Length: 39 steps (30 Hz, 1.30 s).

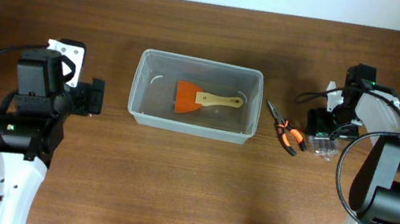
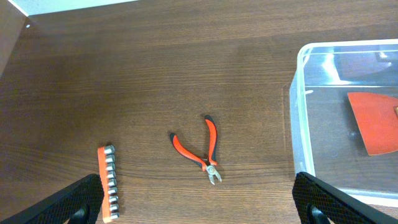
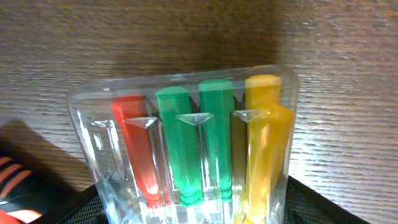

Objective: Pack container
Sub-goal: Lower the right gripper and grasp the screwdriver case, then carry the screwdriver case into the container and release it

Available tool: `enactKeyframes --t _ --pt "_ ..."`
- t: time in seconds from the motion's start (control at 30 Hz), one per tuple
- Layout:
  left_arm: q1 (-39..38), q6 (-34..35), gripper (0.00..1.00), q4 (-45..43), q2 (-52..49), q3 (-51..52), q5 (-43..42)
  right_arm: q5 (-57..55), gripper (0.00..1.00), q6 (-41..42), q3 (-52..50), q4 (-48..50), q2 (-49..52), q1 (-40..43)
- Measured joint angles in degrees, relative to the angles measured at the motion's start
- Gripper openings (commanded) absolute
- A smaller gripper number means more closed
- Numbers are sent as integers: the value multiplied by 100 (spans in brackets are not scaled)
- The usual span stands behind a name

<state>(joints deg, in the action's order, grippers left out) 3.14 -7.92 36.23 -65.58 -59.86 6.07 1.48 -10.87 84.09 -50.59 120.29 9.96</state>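
Container (image 1: pixel 189 128) sits mid-table, orange scraper (image 1: pixel 202 99) inside. Left arm folded at left, left gripper (image 1: pixel 94 99) beside container, fingers wide apart. Right arm bent over at far right; right gripper (image 1: pixel 324 137) straddles screwdriver case (image 3: pixel 186 155), can't tell whether clamped or just around it.

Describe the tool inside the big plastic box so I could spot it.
In the middle of the wooden table sits a large grey-white box. The scraper lies on its floor: a broad orange blade with a pale wooden handle. It is the only tool inside; the orange-handled pliers lie outside.
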Motion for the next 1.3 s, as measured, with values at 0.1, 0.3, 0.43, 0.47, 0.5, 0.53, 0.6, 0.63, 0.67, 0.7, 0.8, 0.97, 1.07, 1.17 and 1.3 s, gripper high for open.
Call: enactKeyframes --t 0.1,0.3,0.43,0.47,0.5,0.53,0.6,0.63,0.67,0.7,0.8,0.97,1.07,1.17,1.3 --pt "0 0 99 0 0 0 0 -59 72 9 0 -2 0 0" --pt "0 0 99 0 0 0 0 -111 65 31 0 -9 0 0" --pt "0 0 99 0 0 0 0 -122 65 39 0 -13 0 0" --pt "0 0 99 0 0 0 0 -122 66 44 0 -11 0 0" --pt "0 0 99 0 0 0 0 -122 66 35 0 -11 0 0" --pt "0 0 99 0 0 0 0 -122 66 39 0 -11 0 0" --pt "0 0 99 -2 0 0 0 -120 66 44 0 -13 0 0" --pt "0 0 99 0 0 0 0 -116 66 42 0 -20 0 0" --pt "0 0 99 0 0 0 0 -107 66 42 4 -24 0 0" --pt "0 0 99 0 0 0 0 -101 66 39 26 -72 0 0" --pt "0 0 99 0 0 0 0 -37 66 42 170 -319 0 0" --pt "0 0 99 0 0 0 0 302 59 44 1211 -1064 -20 -17" --pt "0 0 99 2 0 0 0 575 59 61 2087 -1515 -87 -98" --pt "0 0 99 0 0 0 0 767 59 61 2951 -1904 -208 -369" --pt "0 0 99 -2 0 0 0 896 59 26 3790 -2234 -315 -1054"
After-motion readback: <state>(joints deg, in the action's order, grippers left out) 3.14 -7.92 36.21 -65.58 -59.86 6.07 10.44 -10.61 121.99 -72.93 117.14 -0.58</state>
